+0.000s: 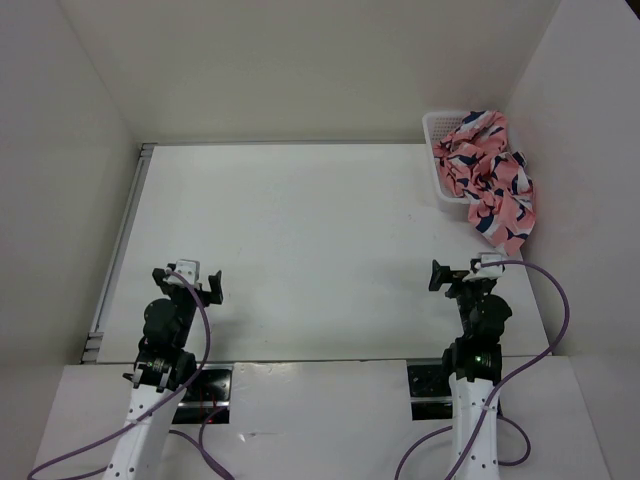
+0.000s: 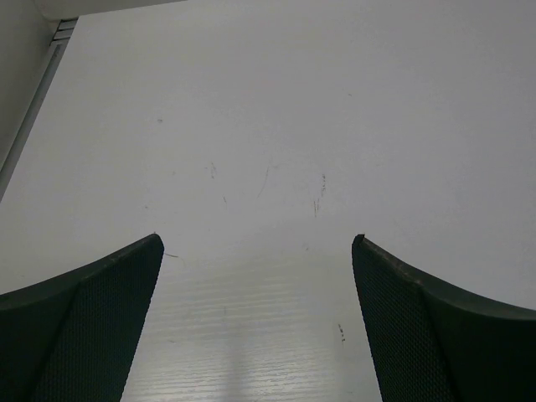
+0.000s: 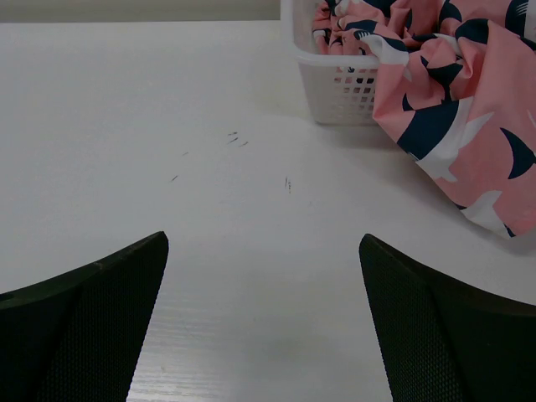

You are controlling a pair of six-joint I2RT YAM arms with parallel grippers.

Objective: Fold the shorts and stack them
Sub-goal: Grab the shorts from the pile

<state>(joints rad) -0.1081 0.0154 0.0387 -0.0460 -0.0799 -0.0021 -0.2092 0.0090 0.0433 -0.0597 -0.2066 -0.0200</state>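
Note:
The salmon-pink shorts [image 1: 490,175] with navy-and-white shapes lie bunched in a white mesh basket [image 1: 440,165] at the table's far right. Part of the fabric spills over the basket's near right side onto the table. In the right wrist view the shorts [image 3: 456,109] hang over the basket [image 3: 335,88] at the upper right. My right gripper [image 1: 462,272] is open and empty, well short of the basket; its jaws show wide apart [image 3: 264,243]. My left gripper [image 1: 188,279] is open and empty at the near left, over bare table [image 2: 255,243].
White walls enclose the table on the left, back and right. A metal rail [image 1: 120,240] runs along the table's left edge. Purple cables trail from both arm bases at the near edge.

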